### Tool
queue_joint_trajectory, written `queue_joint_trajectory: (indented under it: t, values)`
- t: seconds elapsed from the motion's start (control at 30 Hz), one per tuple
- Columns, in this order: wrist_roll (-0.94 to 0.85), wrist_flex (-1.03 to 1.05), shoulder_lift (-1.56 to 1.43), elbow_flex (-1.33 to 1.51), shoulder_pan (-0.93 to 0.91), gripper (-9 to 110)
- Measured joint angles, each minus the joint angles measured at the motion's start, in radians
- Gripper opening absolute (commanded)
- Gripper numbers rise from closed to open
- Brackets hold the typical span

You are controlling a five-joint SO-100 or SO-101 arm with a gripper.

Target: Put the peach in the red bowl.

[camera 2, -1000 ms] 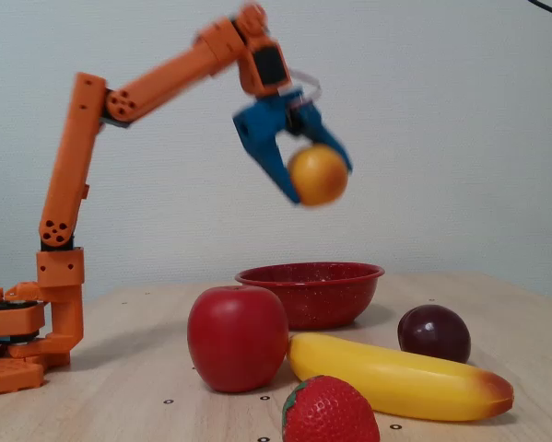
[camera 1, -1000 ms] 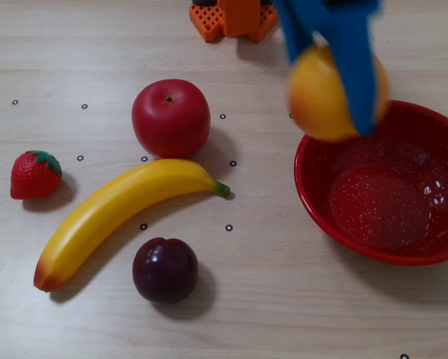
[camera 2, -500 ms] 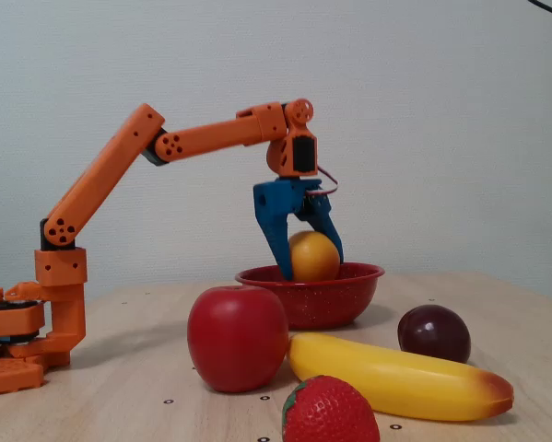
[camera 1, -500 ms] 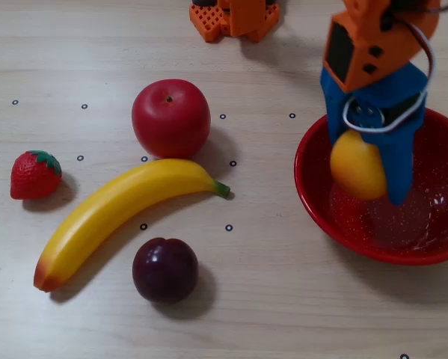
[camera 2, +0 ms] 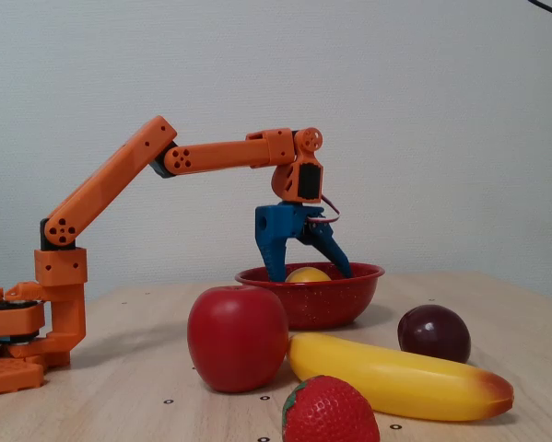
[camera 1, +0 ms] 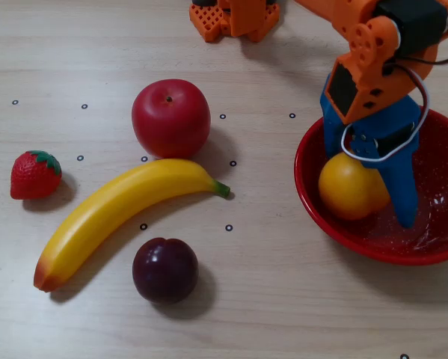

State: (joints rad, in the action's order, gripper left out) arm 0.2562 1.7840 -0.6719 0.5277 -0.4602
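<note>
The yellow-orange peach (camera 1: 348, 187) lies inside the red bowl (camera 1: 388, 250) at the right, against its left wall. In the fixed view only the top of the peach (camera 2: 309, 274) shows above the rim of the bowl (camera 2: 323, 304). My gripper (camera 1: 369, 191) reaches down into the bowl with its blue fingers (camera 1: 403, 191) spread to either side of the peach. In the fixed view the gripper (camera 2: 309, 272) stands open, its jaws wider than the peach, with small gaps on both sides.
A red apple (camera 1: 170, 117), a banana (camera 1: 123, 215), a dark purple plum (camera 1: 164, 269) and a strawberry (camera 1: 35, 174) lie on the wooden table to the left of the bowl. The arm's orange base (camera 1: 235, 16) stands at the far edge.
</note>
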Motion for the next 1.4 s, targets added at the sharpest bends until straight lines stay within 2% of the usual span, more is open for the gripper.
queue_joint_trajectory:
  t: [0.07, 0.23, 0.37, 0.53, 0.63, 0.87, 0.97, 1.1, 1.4]
  values:
    - [-0.012, -0.003, -0.081, 0.014, 0.006, 55]
    - [-0.035, -0.005, -0.466, 0.014, 0.106, 14]
    - [-0.037, -0.006, -0.733, 0.106, 0.195, 0]
    - [-0.049, -0.002, -0.959, 0.198, 0.299, 0]
    - [-0.049, -0.002, -1.126, 0.36, 0.405, 0]
    - [-0.04, -0.005, -1.667, 1.022, 0.549, 0]
    - [-0.02, -0.009, -1.887, 1.305, 0.546, 0]
    - [-0.021, -0.092, -2.134, 1.621, 0.56, 0]
    - [-0.12, -0.477, -2.378, 2.145, 0.557, 0]
